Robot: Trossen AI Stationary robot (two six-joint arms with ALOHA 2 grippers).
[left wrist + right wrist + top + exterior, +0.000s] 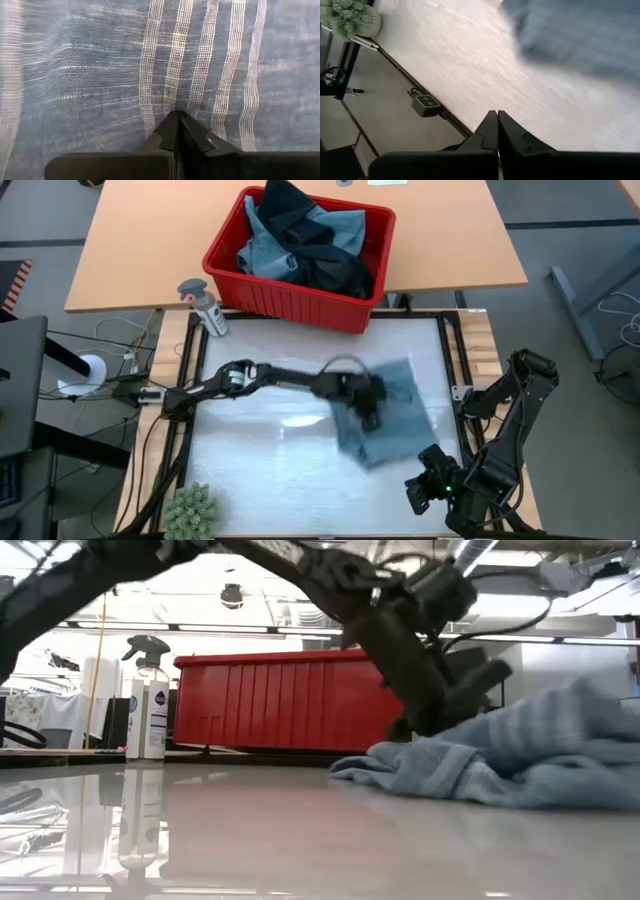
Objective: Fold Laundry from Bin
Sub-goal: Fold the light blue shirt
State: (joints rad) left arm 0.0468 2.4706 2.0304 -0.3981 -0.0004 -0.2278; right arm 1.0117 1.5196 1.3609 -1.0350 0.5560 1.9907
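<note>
High view: striped garment on the tabletop, long axis running 11 to 5 o'clock. Left hand, closed, grips its middle. Right hand, closed and empty, waits at the cloth's 5 o'clock; bin at 11.

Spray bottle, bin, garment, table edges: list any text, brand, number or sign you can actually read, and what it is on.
Nothing can be read.
Spray bottle: a mostly white label, its print too small to read.
Red bin: no lettering visible.
Striped garment: only woven stripes, no tag or print.

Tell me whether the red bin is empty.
Not empty. The red bin holds a heap of garments, light blue and dark, piled above its rim.
</note>
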